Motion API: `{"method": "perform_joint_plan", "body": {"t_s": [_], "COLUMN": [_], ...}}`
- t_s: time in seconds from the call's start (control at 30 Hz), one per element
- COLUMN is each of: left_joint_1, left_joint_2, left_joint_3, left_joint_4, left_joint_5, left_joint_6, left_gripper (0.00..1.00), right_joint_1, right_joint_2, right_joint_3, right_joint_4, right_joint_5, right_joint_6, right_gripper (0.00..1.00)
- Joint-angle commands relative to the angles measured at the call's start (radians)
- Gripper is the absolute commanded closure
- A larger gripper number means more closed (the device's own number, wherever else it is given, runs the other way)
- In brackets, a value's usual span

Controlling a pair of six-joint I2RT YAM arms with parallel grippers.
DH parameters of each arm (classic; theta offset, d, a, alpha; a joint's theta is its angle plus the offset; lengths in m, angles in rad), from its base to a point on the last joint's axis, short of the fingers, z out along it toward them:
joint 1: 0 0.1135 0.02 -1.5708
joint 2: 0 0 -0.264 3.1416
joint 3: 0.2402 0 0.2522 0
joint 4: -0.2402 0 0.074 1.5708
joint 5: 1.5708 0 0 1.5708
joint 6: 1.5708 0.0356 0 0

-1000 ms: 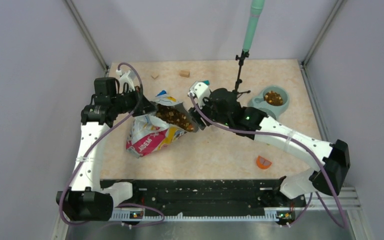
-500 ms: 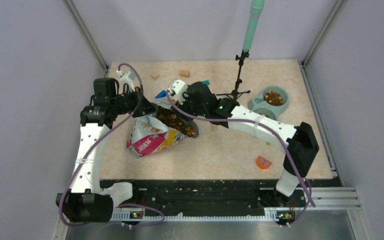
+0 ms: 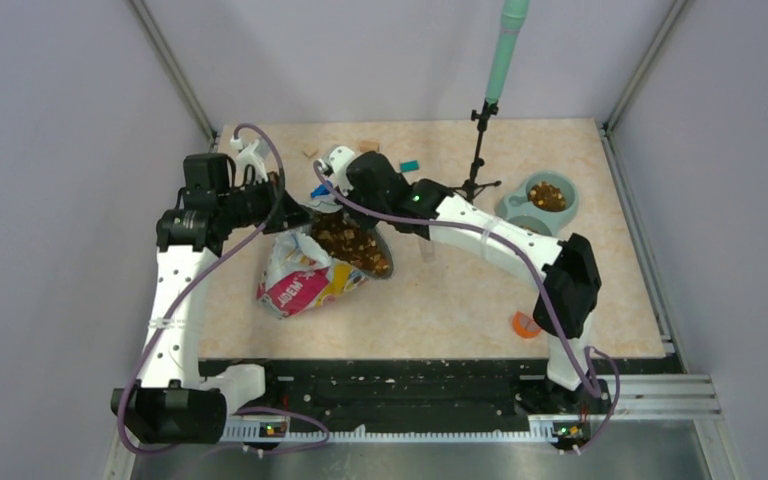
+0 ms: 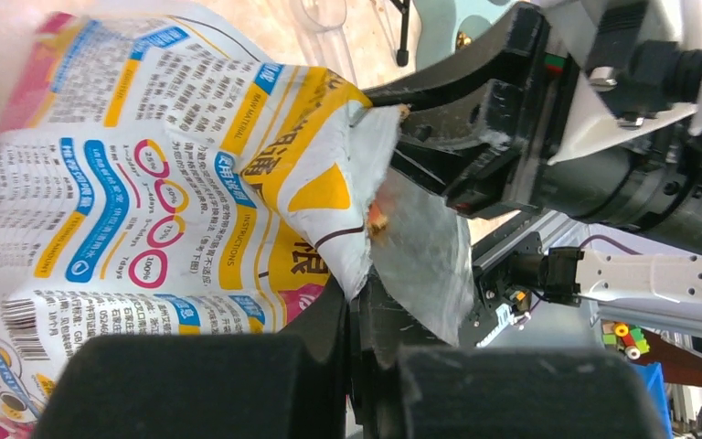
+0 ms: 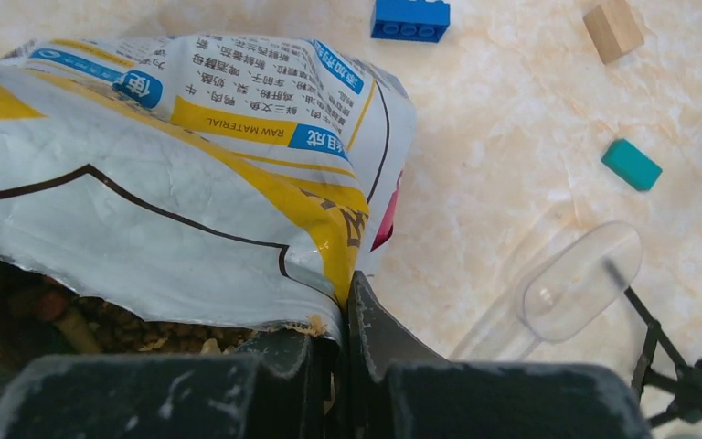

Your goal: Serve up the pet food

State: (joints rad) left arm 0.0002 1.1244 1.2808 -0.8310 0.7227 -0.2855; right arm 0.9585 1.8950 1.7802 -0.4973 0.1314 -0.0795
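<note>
Your left end effector (image 4: 352, 311) and right end effector (image 5: 343, 311) each pinch the bag (image 3: 305, 275) rim. The bowl (image 3: 568, 207) holds some kibble (image 3: 547, 196), and more serving probably remains.

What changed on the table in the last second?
The right tool swung left, away from the bowl, to the open rim of the bag and clamped shut on it. The left tool kept its grip on the bag; the bowl stayed put.
</note>
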Motion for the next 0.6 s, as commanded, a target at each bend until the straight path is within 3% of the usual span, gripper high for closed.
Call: {"method": "perform_joint_plan", "body": {"t_s": [0.0,0.03,0.17,0.2,0.3,0.57], "left_joint_1": [-0.007,-0.008,-0.008,-0.007,-0.007,-0.019], "left_joint_2": [-0.023,-0.011,0.029,0.032,0.035,-0.032], "left_joint_3": [0.173,0.189,0.269,0.282,0.286,0.228], "left_joint_4": [0.17,0.167,0.136,0.131,0.132,0.1], "left_joint_5": [0.138,0.126,0.098,0.099,0.094,0.029], "left_joint_6": [-0.045,-0.049,-0.052,-0.052,-0.051,-0.004], "left_gripper": [1.0,0.92,0.34,0.27,0.19,0.2], "right_joint_1": [-0.01,-0.01,-0.027,-0.04,-0.088,-0.233], "right_joint_2": [-0.139,-0.146,-0.104,-0.083,-0.075,-0.085], "right_joint_3": [0.155,0.181,0.294,0.315,0.311,0.379], "right_joint_4": [-0.177,-0.246,-0.512,-0.582,-0.668,-0.724], "right_joint_5": [0.12,0.128,0.215,0.221,0.184,-0.013], "right_joint_6": [0.136,0.163,0.271,0.309,0.397,0.511], "right_gripper": [1.0,1.0,1.0,1.0,1.0,1.0]}}
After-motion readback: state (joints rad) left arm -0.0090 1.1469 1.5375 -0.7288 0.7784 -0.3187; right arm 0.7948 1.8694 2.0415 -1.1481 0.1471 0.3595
